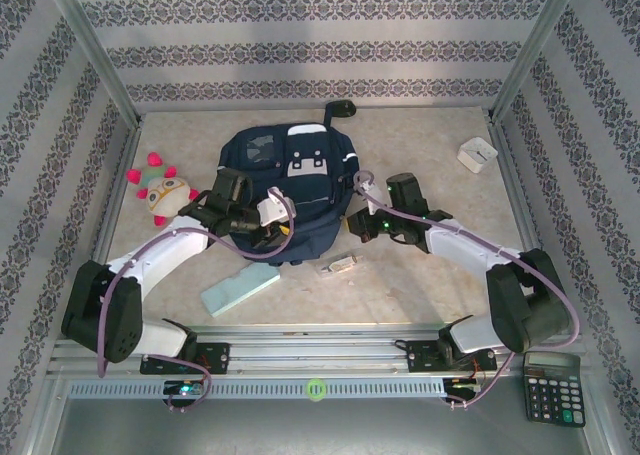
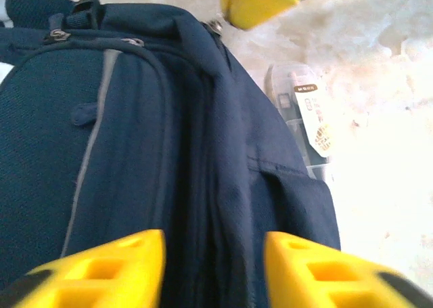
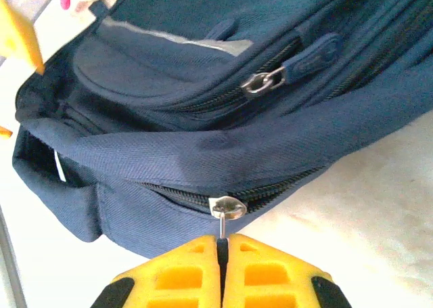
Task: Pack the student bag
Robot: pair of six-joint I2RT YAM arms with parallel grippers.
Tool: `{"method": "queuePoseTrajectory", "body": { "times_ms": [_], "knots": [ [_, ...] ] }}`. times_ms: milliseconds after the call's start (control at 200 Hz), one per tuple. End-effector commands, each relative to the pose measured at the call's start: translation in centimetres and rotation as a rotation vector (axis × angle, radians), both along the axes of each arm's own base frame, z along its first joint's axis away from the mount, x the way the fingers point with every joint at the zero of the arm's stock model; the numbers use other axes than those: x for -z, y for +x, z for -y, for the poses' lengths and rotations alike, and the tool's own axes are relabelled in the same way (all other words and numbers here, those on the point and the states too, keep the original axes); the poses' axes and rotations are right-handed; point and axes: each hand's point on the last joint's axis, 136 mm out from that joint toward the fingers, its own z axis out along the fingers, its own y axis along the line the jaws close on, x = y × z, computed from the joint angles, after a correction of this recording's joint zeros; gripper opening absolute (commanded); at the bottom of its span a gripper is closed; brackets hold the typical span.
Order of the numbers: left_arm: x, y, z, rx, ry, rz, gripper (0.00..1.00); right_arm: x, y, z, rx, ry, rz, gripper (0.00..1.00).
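Two fingers (image 3: pixel 264 274) of the right gripper (image 3: pixel 222 250) are pressing fully together on the thin metal zip pull (image 3: pixel 226 208) at the lower side of the bag (image 3: pixel 203 152), catching only its tip, so the pull is at risk of slipping free if the arm is tugging at an angle. Across the bag, the left gripper's (image 2: pixel 213 267) fingers (image 2: pixel 115 267) are standing apart astride a seam, clamping nothing, which is leaving the bag unanchored; I am judging that any tug on the zip is likely to be dragging the whole bag along instead of opening it. The bag is lying in the middle of the table (image 1: pixel 420 295), between the two grippers, with a clear pen packet (image 2: pixel 304 118) just beside it and a notebook (image 1: pixel 240 288) near, both sitting where a sliding bag is apt to be shoving them
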Motion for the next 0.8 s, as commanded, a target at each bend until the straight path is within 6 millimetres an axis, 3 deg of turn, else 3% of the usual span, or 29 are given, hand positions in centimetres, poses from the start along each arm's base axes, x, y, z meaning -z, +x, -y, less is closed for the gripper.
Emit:
{"method": "queuePoseTrajectory", "body": {
  "times_ms": [0, 110, 265, 320, 375, 455, 510, 630, 799],
  "knots": [
    [-1.6, 0.2, 2.1, -0.025, 0.041, 0.054, 0.62, -0.9, -0.6, -1.2, -0.037, 0.020, 0.036, 0.00],
    [-1.0, 1.4, 4.3, -0.086, 0.100, 0.105, 0.73, -1.1, -0.8, -1.6, -0.042, 0.029, 0.045, 0.00],
    [0.7, 4.0, 5.8, -0.192, 0.134, 0.103, 0.75, -1.8, -1.0, -1.8, -0.053, 0.042, 0.062, 0.00],
    [1.3, 4.6, 6.2, -0.201, 0.146, 0.094, 0.65, -2.1, -1.0, -1.8, -0.052, 0.045, 0.069, 0.00],
    [1.7, 5.0, 6.2, -0.200, 0.161, 0.089, 0.48, -2.2, -0.8, -1.6, -0.038, 0.043, 0.071, 0.00],
    [1.6, 4.4, 6.4, -0.147, 0.165, 0.102, 0.17, -1.8, 0.2, -0.4, 0.033, 0.040, 0.047, 0.00],
    [1.3, 3.4, 6.4, -0.094, 0.150, 0.121, 0.07, -1.1, 1.3, 0.8, 0.097, 0.038, 0.021, 0.00],
    [0.5, 1.0, 6.0, 0.041, 0.108, 0.115, 0.01, 0.8, 3.9, 3.2, 0.226, 0.042, -0.024, 0.00],
    [-1.3, 0.1, 4.8, 0.080, 0.034, 0.119, 0.00, 3.1, 8.5, 6.1, 0.426, 0.017, -0.056, 0.00]
  ]
}}
